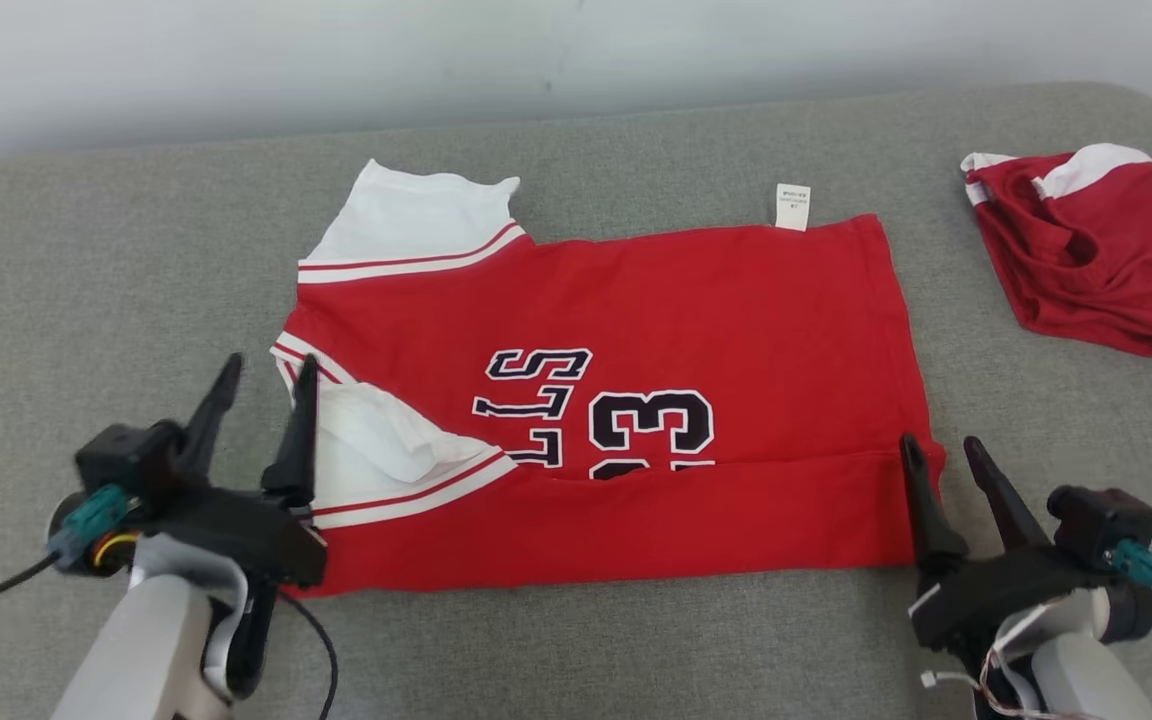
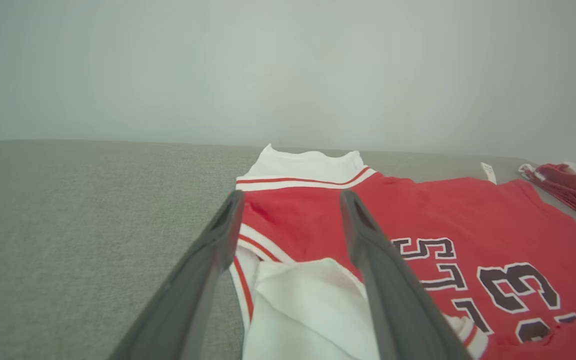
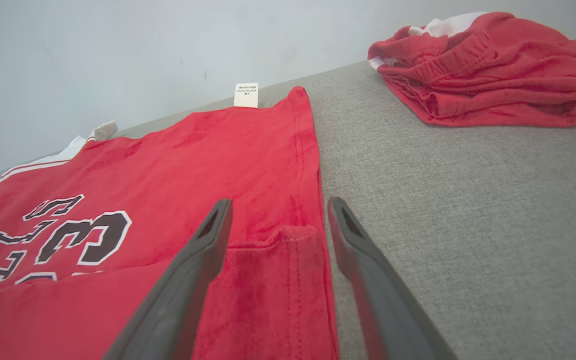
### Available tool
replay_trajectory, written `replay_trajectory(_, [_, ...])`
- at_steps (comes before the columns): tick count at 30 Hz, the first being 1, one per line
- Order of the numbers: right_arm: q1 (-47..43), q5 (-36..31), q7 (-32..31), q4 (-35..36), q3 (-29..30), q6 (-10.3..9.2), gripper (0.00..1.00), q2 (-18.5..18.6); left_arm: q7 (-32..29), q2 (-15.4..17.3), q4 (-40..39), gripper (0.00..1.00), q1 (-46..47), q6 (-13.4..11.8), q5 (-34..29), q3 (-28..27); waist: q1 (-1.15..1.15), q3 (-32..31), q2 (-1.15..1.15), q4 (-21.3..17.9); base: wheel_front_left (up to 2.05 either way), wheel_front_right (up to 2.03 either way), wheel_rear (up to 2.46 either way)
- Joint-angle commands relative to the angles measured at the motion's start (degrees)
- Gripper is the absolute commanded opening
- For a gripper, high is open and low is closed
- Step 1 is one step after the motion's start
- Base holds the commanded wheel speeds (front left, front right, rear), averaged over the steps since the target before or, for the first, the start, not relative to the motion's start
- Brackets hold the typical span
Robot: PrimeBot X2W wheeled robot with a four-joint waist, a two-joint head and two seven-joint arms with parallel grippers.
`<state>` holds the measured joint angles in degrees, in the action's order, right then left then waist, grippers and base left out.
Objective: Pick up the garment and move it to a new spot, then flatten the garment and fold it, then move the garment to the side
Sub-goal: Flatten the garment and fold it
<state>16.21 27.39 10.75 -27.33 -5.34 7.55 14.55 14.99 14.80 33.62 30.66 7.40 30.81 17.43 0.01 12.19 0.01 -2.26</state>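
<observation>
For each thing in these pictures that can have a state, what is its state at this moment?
Red jersey: flat on the grey fabric surface, near edge folded over the print.
Near white sleeve: rumpled, folded inward.
Red shorts: crumpled heap, far right.
Left gripper: open, at the sleeve end of the fold.
Right gripper: open, at the hem end of the fold.

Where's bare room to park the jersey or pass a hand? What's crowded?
Widest bare patch: grey surface left of the jersey, beyond the left gripper. Also a strip between jersey and back wall, and a narrower gap between its hem and the crumpled red garment. Crowded: centre, far right corner, and the hem corner by the right gripper.
</observation>
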Motion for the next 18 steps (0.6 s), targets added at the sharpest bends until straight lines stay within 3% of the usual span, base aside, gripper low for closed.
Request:
replay_trajectory(1, [-1.78, -1.15, 1.04, 0.55, -0.12, -0.16, 1.00, 0.02, 0.18, -0.44, -2.79, 1.00, -3.49, -0.88, -0.45, -2.64, -0.01, -0.45, -0.01, 0.15, 0.00, 0.00, 0.00])
replay_trajectory(9, [-8.95, -3.62, 2.00, 3.66, 1.89, -0.16, 1.00, -1.18, 0.21, -3.70, -12.17, 1.00, -17.77, -3.23, -4.40, -6.72, -0.01, -1.21, -0.01, 0.58, 0.00, 0.00, 0.00])
replay_trajectory(18, [-10.43, -5.73, -0.17, 4.42, 3.80, -0.16, 1.00, -2.34, 0.22, -5.03, -10.01, 1.00, -21.89, -3.18, -6.14, -8.33, -0.01, -1.17, -0.01, 0.90, 0.00, 0.00, 0.00])
